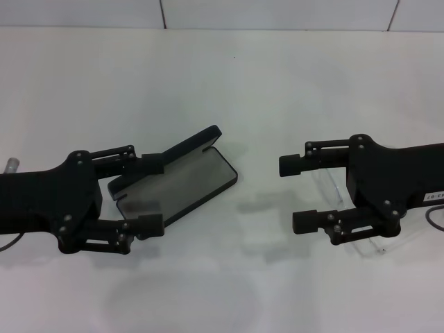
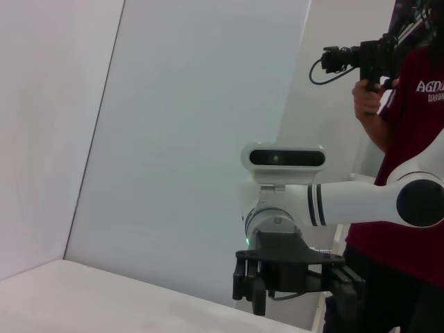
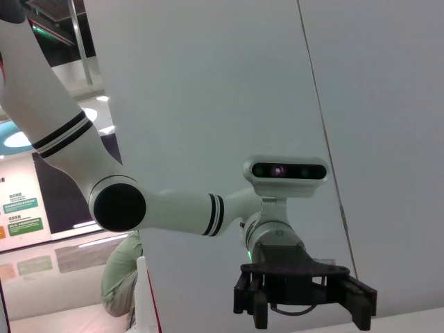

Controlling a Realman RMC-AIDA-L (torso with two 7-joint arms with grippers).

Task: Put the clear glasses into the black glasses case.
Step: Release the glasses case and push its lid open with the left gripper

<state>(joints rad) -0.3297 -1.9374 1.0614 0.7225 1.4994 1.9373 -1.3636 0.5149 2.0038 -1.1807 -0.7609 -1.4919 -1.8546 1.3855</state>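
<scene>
One black glasses case (image 1: 182,182), lid open, on the white table (image 1: 229,83) left of centre, long axis diagonal. One pair of clear glasses (image 1: 340,198) lies right, mostly under the right gripper (image 1: 298,193), fingers apart. Left gripper (image 1: 151,195), fingers apart, hovers well above the table.

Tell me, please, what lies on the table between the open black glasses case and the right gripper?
Nothing: in the head view only bare white table separates the black glasses case from the right gripper. The clear glasses lie under that gripper.
</scene>
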